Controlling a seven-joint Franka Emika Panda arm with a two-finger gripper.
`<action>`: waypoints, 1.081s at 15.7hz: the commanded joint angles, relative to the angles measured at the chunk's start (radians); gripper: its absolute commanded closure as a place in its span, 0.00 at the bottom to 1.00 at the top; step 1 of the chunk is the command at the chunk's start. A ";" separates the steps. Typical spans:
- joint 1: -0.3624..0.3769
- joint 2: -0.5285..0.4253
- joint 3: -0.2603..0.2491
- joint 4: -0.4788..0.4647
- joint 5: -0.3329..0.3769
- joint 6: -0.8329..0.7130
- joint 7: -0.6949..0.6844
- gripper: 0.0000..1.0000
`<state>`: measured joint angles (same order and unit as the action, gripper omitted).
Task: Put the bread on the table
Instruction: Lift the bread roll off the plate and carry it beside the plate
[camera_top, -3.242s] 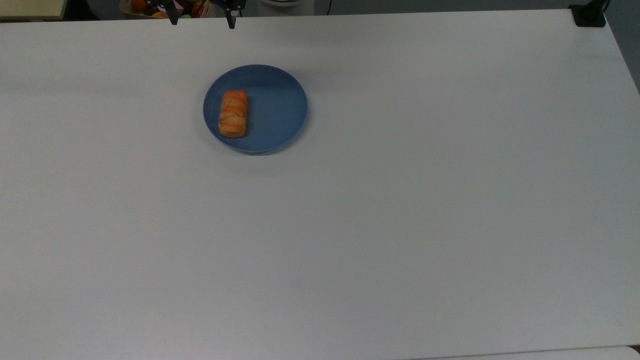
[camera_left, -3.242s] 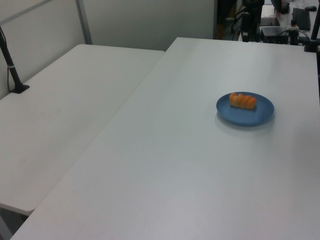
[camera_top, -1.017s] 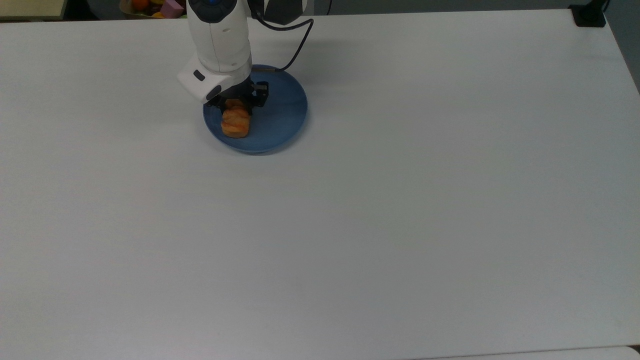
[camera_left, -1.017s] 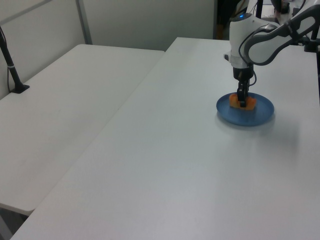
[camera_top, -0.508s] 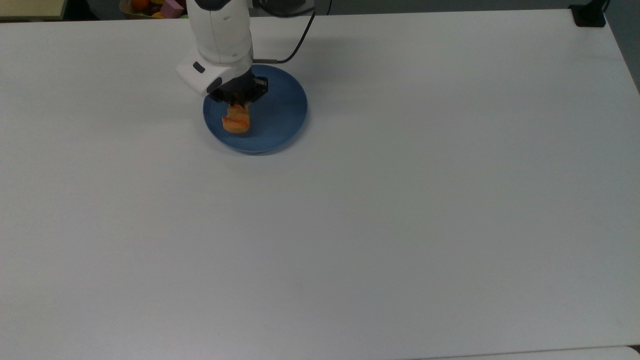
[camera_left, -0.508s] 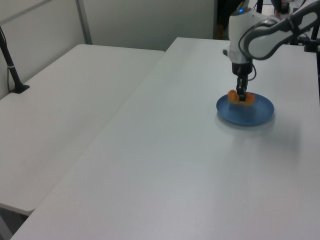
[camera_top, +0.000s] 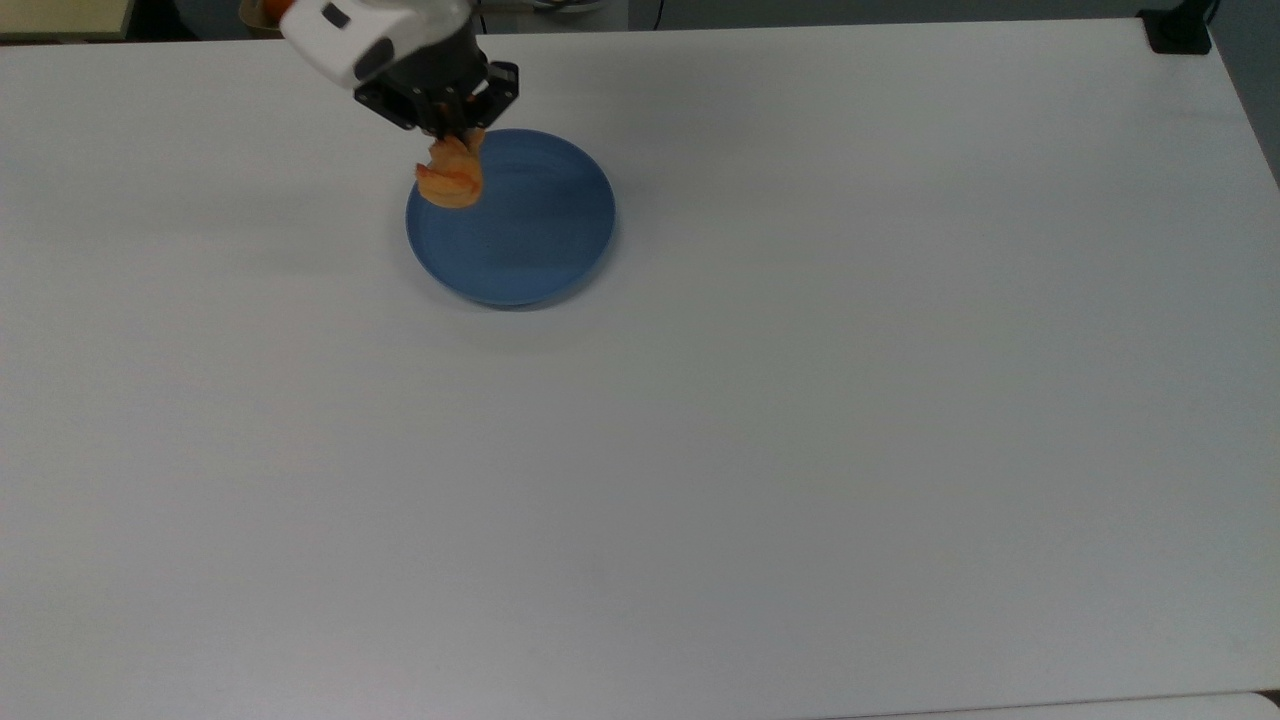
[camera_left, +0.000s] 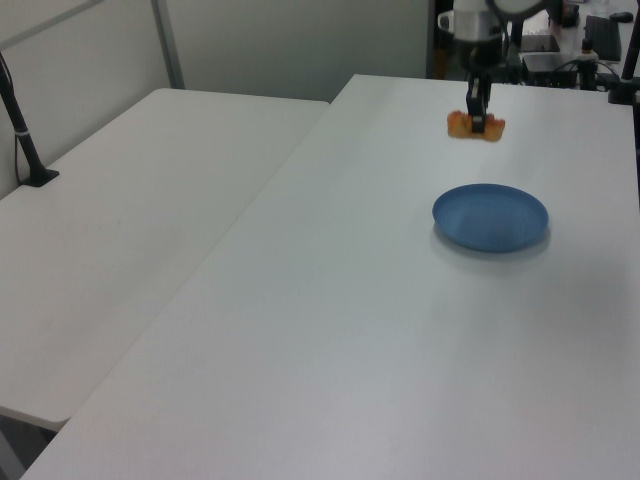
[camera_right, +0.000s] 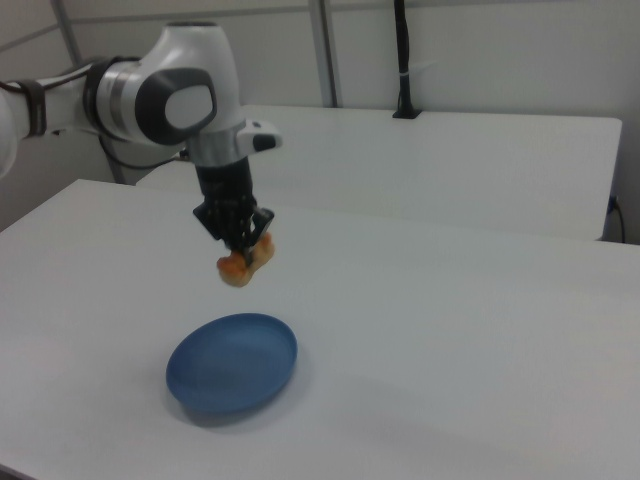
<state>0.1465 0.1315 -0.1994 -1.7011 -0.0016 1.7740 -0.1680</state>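
Note:
The golden-orange bread (camera_top: 451, 176) (camera_left: 476, 125) (camera_right: 246, 259) hangs in the air, pinched in the middle by my gripper (camera_top: 450, 135) (camera_left: 476, 121) (camera_right: 244, 248), which is shut on it. It is well above the white table (camera_top: 700, 430) (camera_left: 380, 330) (camera_right: 450, 330). In the top view it overlaps the upper left rim of the blue plate (camera_top: 520, 225). In the right view the bread hangs clear above the plate (camera_right: 232, 362).
The blue plate (camera_left: 491, 216) lies bare on the table. A black clamp (camera_top: 1178, 30) sits at the top view's far right corner. A second white table (camera_left: 110, 240) adjoins on the left view's left. Coloured objects lie behind the table's far edge.
My gripper came down onto the bread on the plate, shut on it and lifted it high off the plate. The plate stayed where it was.

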 joint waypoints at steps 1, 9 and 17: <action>-0.038 0.029 -0.050 0.099 0.029 -0.033 -0.122 1.00; -0.174 0.276 -0.121 0.411 0.086 -0.080 -0.280 1.00; -0.318 0.523 -0.120 0.635 0.172 0.042 -0.304 1.00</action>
<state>-0.1353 0.5646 -0.3132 -1.1642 0.1371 1.7591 -0.4498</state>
